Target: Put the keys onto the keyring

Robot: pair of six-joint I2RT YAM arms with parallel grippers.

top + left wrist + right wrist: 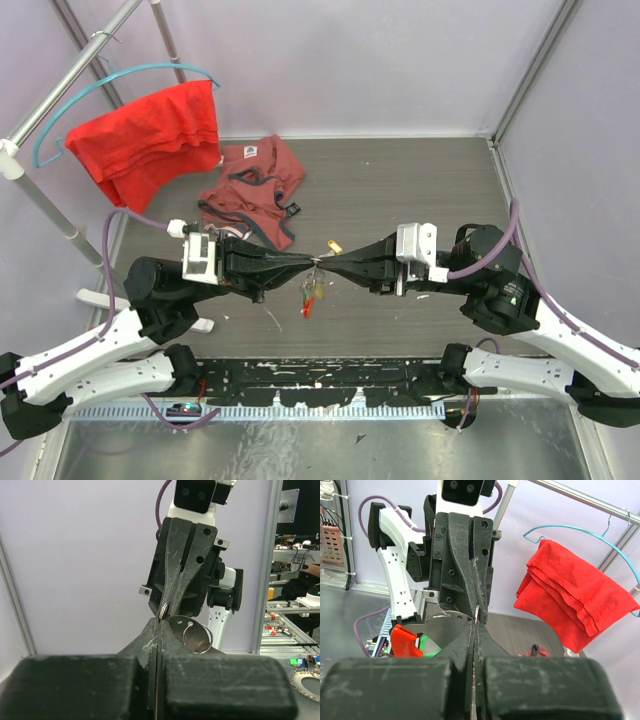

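The keyring (316, 263) is hanging above the table (420, 190), keys (309, 295) dangling beneath. From the left wrist, the left gripper (158, 630) is clamping tight on its silver loop. From the right wrist, the right gripper (476, 626) is pinching it too, red tag (404, 641) hanging alongside.

Overhead plus two opposed wrist close-ups

We note black left gripper (304, 261) and right gripper (333, 263), a silvery keyring (196, 636) with bright red tag (404, 641), a green-headed key (431, 645), a gold-headed key (334, 246), vivid red cloth (150, 135) on a teal hanger (130, 75), a faded-red, dark-trimmed garment (255, 185), and a grey-brown streaked table (400, 190).
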